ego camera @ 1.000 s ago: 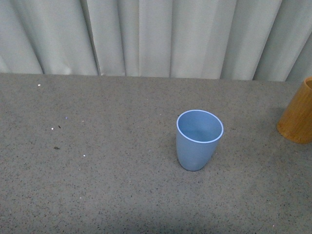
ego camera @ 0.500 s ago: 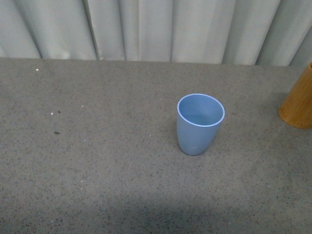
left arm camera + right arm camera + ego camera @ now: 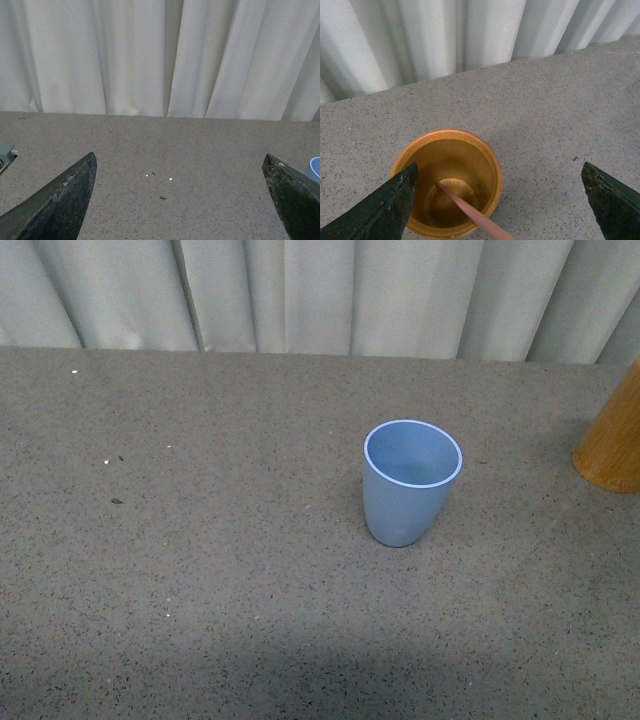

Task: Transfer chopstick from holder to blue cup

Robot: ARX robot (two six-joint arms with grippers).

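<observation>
right gripper spread wide, holding nothing, poised over the wooden holder. one reddish chopstick leans inside the holder, its tip near the floor. left gripper also wide, over the speckled table. blue cup upright mid-table, holder well apart to its right. pale curtain behind.

Pale blue cup; amber-brown holder; reddish-pink chopstick; table grey — dark-speckled; curtain white, vertical folds.
</observation>
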